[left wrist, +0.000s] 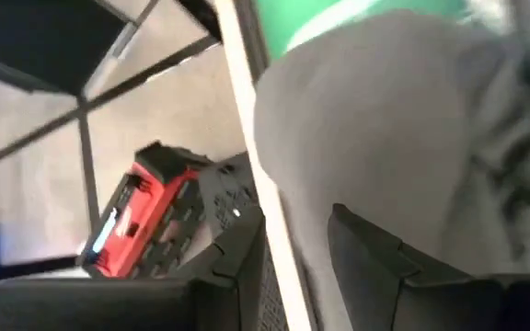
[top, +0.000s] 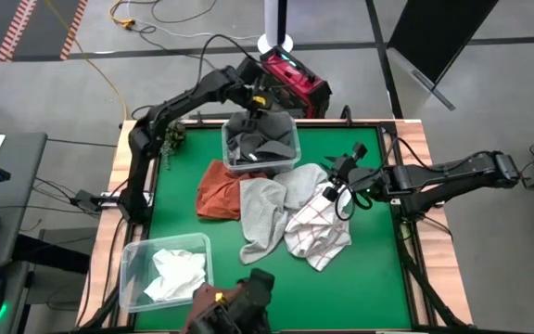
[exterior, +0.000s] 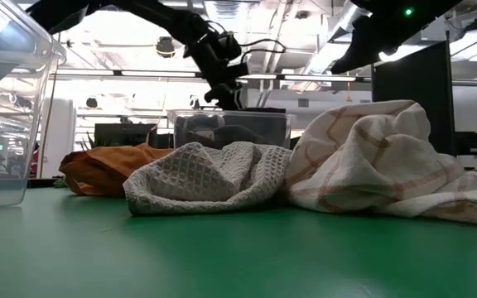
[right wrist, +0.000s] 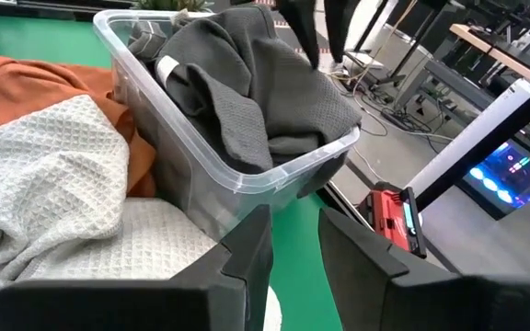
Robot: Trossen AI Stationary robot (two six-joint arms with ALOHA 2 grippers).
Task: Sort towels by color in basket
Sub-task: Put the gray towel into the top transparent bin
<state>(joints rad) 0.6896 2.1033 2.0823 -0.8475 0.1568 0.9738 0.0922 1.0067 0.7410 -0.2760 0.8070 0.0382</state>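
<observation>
A clear bin (top: 225,148) at the far edge holds dark grey towels (right wrist: 247,92). My left gripper (top: 256,104) hangs open just above them, fingers pointing down (right wrist: 318,37). A loose pile lies mid-table. In it are a rust towel (top: 219,190), a light grey waffle towel (top: 262,213) and a white towel with red grid lines (top: 318,227). My right gripper (top: 335,184) hovers open over the pile's far right part, clear of the cloth (exterior: 363,41). A second clear bin (top: 128,269) at the near left holds a white towel (top: 176,269).
A red and black device (top: 295,82) sits off the table's far edge, behind the far bin. A small plant (top: 172,137) stands at the far left corner. A dark object (top: 239,301) is at the near edge. Green mat lies bare at the near right.
</observation>
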